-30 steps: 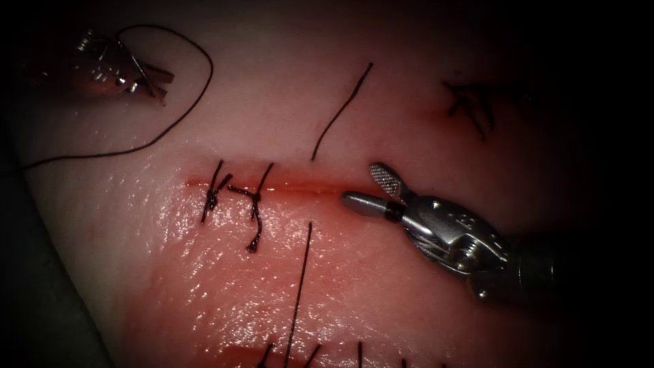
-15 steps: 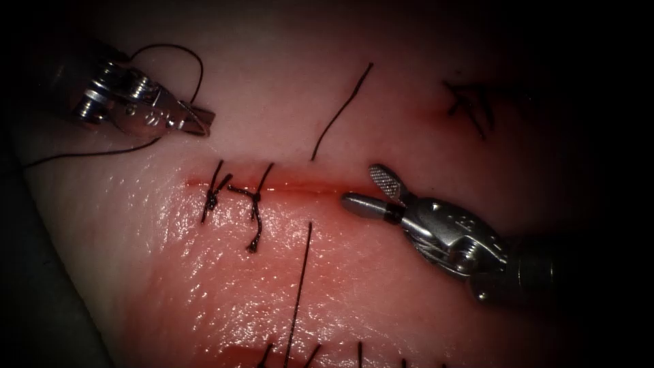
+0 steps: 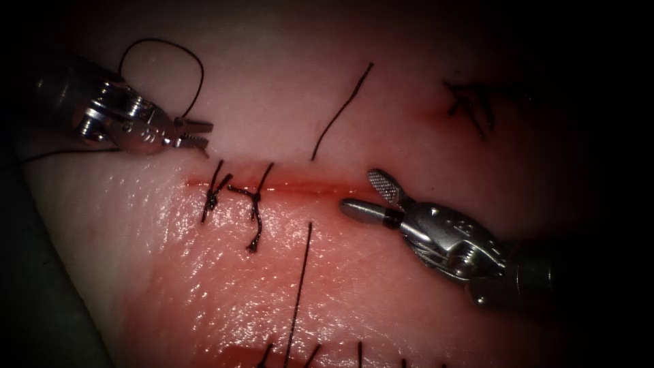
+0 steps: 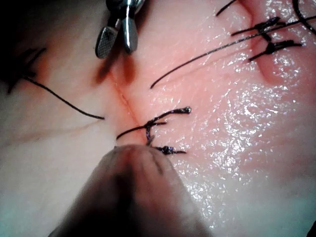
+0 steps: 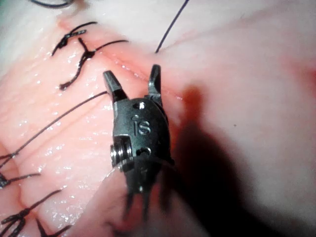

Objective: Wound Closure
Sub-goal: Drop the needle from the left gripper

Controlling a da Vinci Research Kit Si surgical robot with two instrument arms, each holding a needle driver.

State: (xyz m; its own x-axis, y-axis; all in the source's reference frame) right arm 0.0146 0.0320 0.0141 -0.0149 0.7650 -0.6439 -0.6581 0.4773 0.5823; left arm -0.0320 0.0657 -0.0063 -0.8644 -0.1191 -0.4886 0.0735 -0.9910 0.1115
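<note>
Left tool (image 3: 197,134): enters from the upper left of the endoscope view, its shaft sloping down toward the cut, tips just above the cut's left end. Its jaws stand apart, with the thread running off right at them — they do not clamp it.

Right tool (image 3: 364,194): comes in from the lower right, wrist angled up and left, tip at the right part of the cut. Jaws stand apart in a V and hold nothing; the lower one lies along the cut line, the upper one lifts above it. In the right wrist view (image 5: 132,81) the two jaws straddle the cut.

Thread (image 3: 194,61): arcs in a loop above the left tool, and a strand trails off to the left edge.

Needle: cannot be made out in any view.

Cut (image 3: 300,187): a red line across the tissue (image 3: 409,82), lying horizontally in the endoscope view.

Stitches (image 3: 235,197): two knotted ones cross the cut's left part, with short dark tails.

Cut ends of thread (image 3: 340,112): one loose piece lies above the cut, another (image 3: 300,286) below it — both apart from the tools.

Another stitched cut: lies at the lower edge of the endoscope view.
</note>
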